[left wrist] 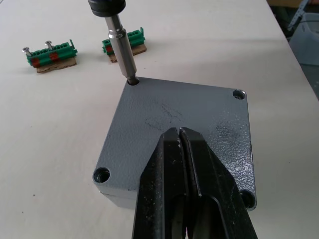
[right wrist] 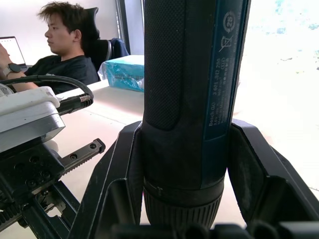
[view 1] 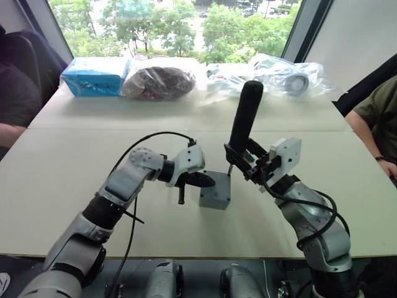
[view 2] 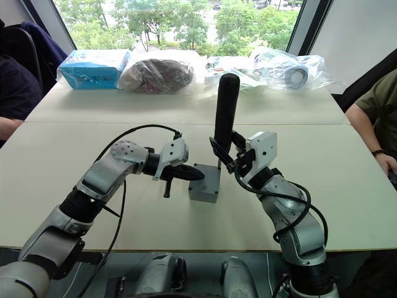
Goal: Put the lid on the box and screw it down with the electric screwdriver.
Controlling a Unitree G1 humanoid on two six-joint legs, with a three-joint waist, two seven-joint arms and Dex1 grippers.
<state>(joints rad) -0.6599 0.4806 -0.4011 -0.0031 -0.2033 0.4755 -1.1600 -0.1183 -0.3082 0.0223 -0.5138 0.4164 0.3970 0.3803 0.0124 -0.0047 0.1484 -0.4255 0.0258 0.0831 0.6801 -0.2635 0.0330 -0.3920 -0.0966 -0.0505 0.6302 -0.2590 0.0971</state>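
Lid point(left wrist: 179, 129) already sits flush on the box point(view 1: 214, 197), near the table's point(view 1: 62, 180) front middle, between the two arms. The left gripper point(left wrist: 180, 149) has its fingers pressed together, holding nothing, with the tips bearing down on the lid's top. The right gripper point(view 1: 243, 162) is clamped around the screwdriver point(view 1: 244, 118), which stands nearly upright, long axis vertical, bit point(left wrist: 123, 55) pointing down. The relation that matters: the bit tip is seated in the lid's corner hole farthest from the left gripper, so the tool lies straight above its screw point, and the right arm is the one doing the driving. Judging by this, one corner is in hand and three more wait.

Counts: one box, one lid, one screwdriver, four corner holes. Beyond the box lie two green terminal blocks point(left wrist: 50, 52). Along the far table edge lie one blue pack point(view 1: 94, 76) and several clear bags point(view 1: 267, 74).
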